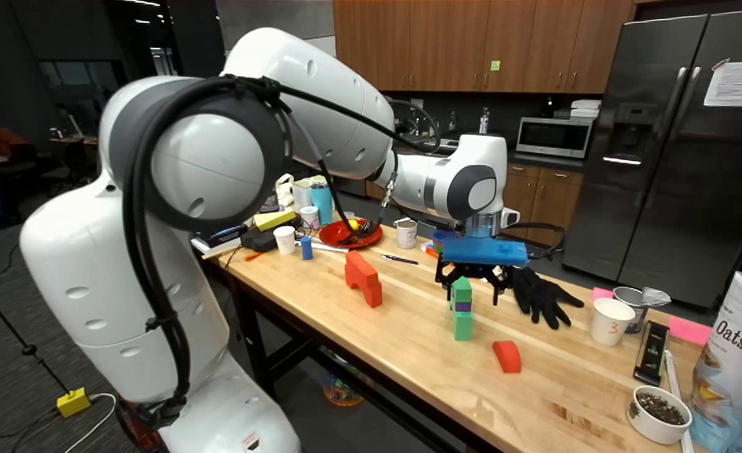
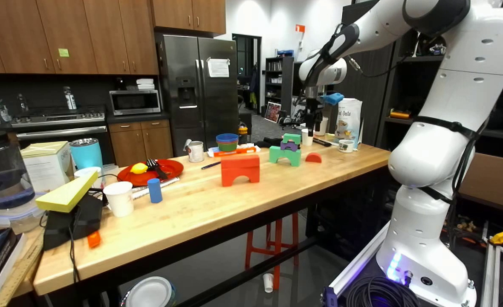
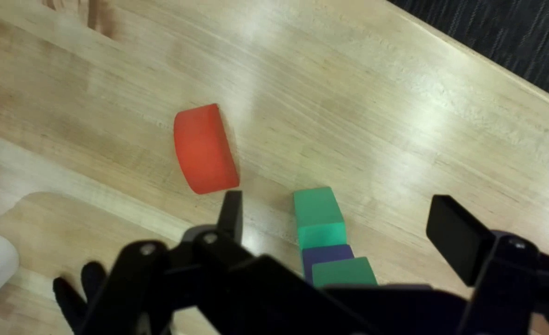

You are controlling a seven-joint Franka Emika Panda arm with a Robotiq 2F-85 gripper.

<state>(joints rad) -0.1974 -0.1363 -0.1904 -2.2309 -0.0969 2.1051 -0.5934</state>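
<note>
My gripper (image 1: pixel 471 298) stands open above the table, nothing between its fingers. Nearest to it is a small stack: a green arch block (image 2: pixel 284 156) at the bottom, a purple arch block (image 2: pixel 290 146) on it, and a green block (image 2: pixel 292 138) on top. In the wrist view the stack shows between the spread fingers (image 3: pixel 458 232), and the gripper's body hides part of the upper green block (image 3: pixel 344 272). A red half-round block (image 3: pixel 204 149) lies beside the stack, flat side down. Farther along the table a red arch block (image 2: pixel 240 167) stands upright.
A black glove (image 1: pixel 541 299) lies behind the gripper. Toward one end are a paper cup (image 1: pixel 611 322), a small bowl (image 1: pixel 659 415) and an oats bag (image 1: pixel 732 365). Toward the other are a red plate (image 2: pixel 172 167), a blue cylinder (image 2: pixel 154 190) and a white cup (image 2: pixel 120 198).
</note>
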